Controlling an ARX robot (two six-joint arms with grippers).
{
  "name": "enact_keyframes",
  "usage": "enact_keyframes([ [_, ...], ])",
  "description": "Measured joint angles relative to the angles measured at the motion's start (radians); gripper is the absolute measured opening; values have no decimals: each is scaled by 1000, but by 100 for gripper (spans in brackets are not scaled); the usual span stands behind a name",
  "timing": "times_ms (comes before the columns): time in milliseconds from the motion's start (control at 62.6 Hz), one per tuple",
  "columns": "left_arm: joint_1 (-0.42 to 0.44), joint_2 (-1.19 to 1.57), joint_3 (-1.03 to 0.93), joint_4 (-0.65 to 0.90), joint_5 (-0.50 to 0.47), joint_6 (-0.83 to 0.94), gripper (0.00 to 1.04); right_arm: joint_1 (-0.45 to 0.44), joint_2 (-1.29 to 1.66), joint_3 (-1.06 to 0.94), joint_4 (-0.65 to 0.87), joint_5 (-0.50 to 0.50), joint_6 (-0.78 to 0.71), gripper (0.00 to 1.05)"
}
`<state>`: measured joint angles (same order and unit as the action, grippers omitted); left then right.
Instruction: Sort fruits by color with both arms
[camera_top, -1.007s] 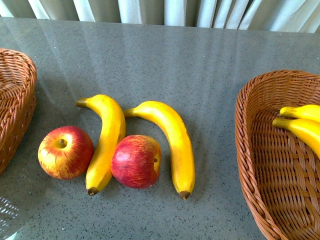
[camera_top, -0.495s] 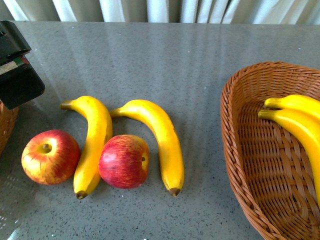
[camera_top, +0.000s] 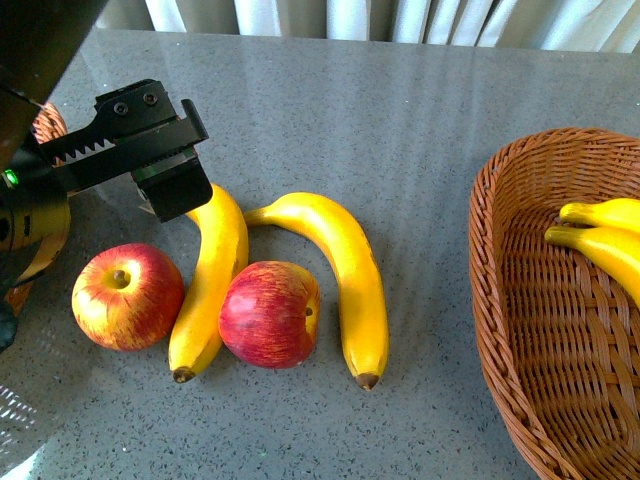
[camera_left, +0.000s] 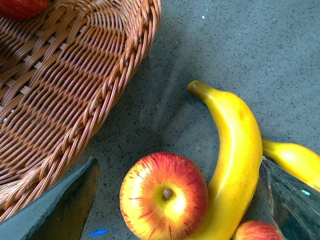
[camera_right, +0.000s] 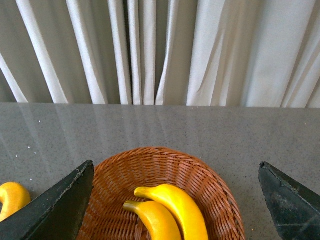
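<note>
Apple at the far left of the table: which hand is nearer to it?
Left. The left hand hovers open just above that apple; the right hand is across the table, by the wicker basket on the right.

The grey tabletop (camera_top: 400, 130) is showing a smooth, polished, speckled stone-like face and is mirroring pale streaks of light. The left loose banana (camera_top: 215, 270) and the right loose banana (camera_top: 355, 280) are gleaming like smooth, glossy plastic, while their brown tips are looking duller. The left apple (camera_top: 127, 297) and the right apple (camera_top: 270, 315) are carrying a softer, waxy sheen. The right basket (camera_top: 497, 330) and the left basket (camera_left: 75, 100) are showing ridged woven wicker with a faint shine. The left gripper (camera_top: 160, 150) is looking matt black and plastic-like, with one toothed edge. The curtain (camera_right: 150, 50) is hanging as soft, matt cloth.
</note>
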<state>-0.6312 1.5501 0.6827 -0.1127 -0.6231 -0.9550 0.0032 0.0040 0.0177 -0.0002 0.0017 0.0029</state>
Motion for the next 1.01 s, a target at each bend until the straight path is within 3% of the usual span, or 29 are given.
enact_keyframes([
  [1007, 76, 124, -24, 94, 101, 71, 96, 0, 0, 0, 0, 0, 0, 96],
])
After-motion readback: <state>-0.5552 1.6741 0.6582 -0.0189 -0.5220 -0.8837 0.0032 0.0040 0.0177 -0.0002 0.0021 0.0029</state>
